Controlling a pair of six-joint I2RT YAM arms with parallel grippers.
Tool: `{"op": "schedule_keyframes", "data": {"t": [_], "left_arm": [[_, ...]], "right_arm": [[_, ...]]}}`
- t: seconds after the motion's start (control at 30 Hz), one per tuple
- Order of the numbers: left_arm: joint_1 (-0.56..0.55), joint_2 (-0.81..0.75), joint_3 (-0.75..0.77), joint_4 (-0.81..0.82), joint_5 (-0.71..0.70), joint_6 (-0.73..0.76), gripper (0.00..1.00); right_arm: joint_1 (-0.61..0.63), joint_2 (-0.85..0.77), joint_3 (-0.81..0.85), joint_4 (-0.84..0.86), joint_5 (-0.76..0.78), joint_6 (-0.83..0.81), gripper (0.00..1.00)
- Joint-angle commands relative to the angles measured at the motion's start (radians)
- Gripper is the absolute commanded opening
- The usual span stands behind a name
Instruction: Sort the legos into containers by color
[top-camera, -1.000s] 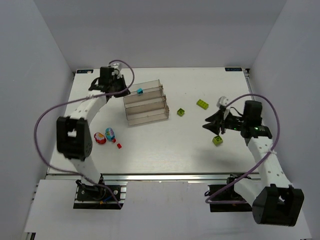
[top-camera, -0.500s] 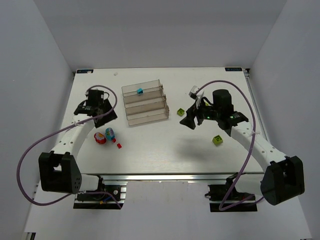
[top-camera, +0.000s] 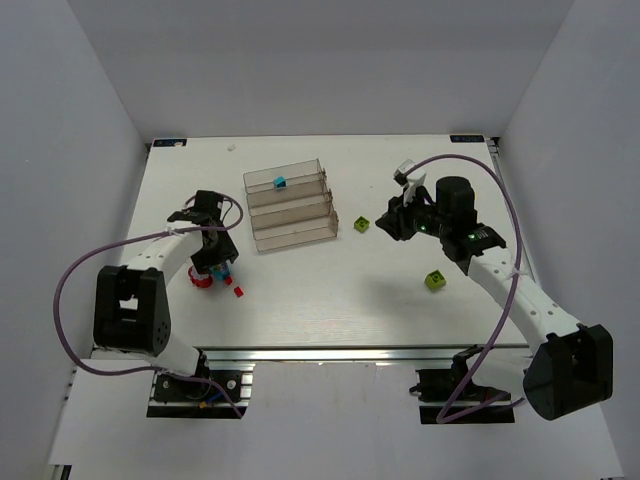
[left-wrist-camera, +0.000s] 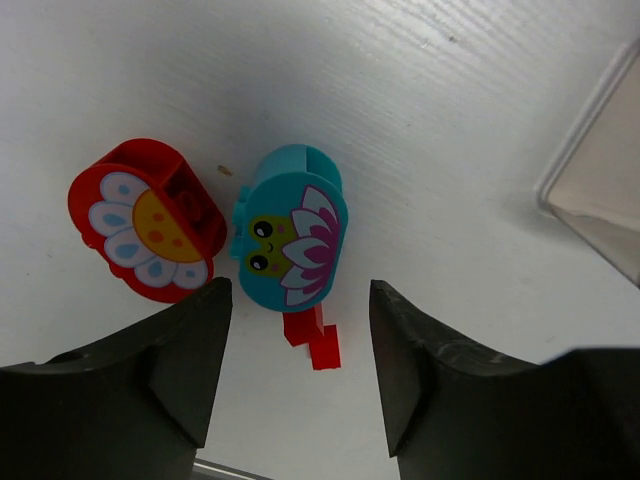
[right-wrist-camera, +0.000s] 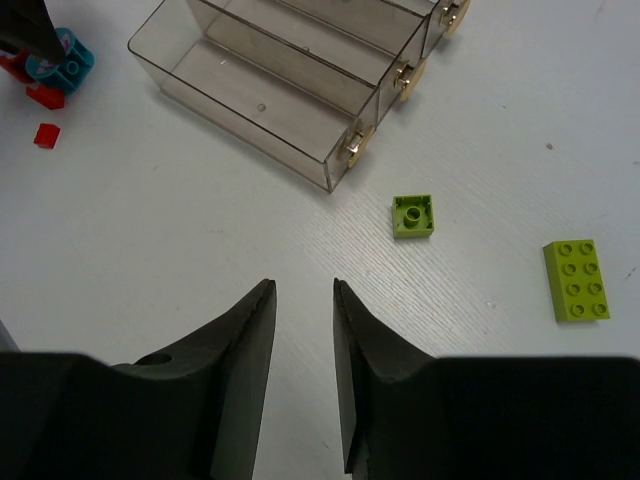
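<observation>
Down at centre left of the overhead view, left hand (top-camera: 212, 265) low over the table (top-camera: 320, 300), spread wide and gripping nothing. Seen through its wrist camera, between and just above the two dark fingers (left-wrist-camera: 190, 360): cyan rounded brick (left-wrist-camera: 292, 240) printed with a flower face, touching or nearly touching red rounded brick (left-wrist-camera: 150, 220) with a daisy print on its left. Just below the cyan one, small red brick (left-wrist-camera: 313, 335).

Upper centre overhead, rack of three clear troughs (top-camera: 290, 205), with a cyan brick (top-camera: 280, 182) lying in the uppermost trough in the frame. Other two troughs showing no bricks.

Right of the rack, right hand (top-camera: 385, 225) above the table, narrowly parted with nothing between. From its wrist camera, lime-green square brick (right-wrist-camera: 414, 216) right of centre, near the rack's end, and lime-green eight-stud brick (right-wrist-camera: 575, 280) at far right, well apart from the fingers (right-wrist-camera: 240, 340). Lower right overhead, another lime-green brick (top-camera: 435, 280) alone.
</observation>
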Motion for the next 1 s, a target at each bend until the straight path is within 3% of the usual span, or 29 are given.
{"op": "schedule_keyframes", "data": {"t": [0.0,0.47,0.7,0.83,0.97], "left_arm": [[-0.005,0.018,0.016,0.027,-0.021,0.018,0.69],[0.005,0.121,0.019,0.052,-0.06,0.047,0.7],[0.005,0.153,0.061,0.044,-0.05,0.055,0.66],[0.005,0.166,0.077,0.035,-0.053,0.06,0.55],[0.005,0.137,0.084,0.026,-0.055,0.064,0.29]], "right_arm": [[-0.011,-0.024,0.003,0.04,0.002,0.008,0.36],[-0.048,-0.043,0.0,0.041,-0.015,0.013,0.38],[-0.074,-0.052,-0.002,0.04,-0.03,0.019,0.38],[-0.08,-0.061,-0.002,0.04,-0.036,0.022,0.38],[-0.094,-0.072,-0.003,0.04,-0.047,0.025,0.38]]}}
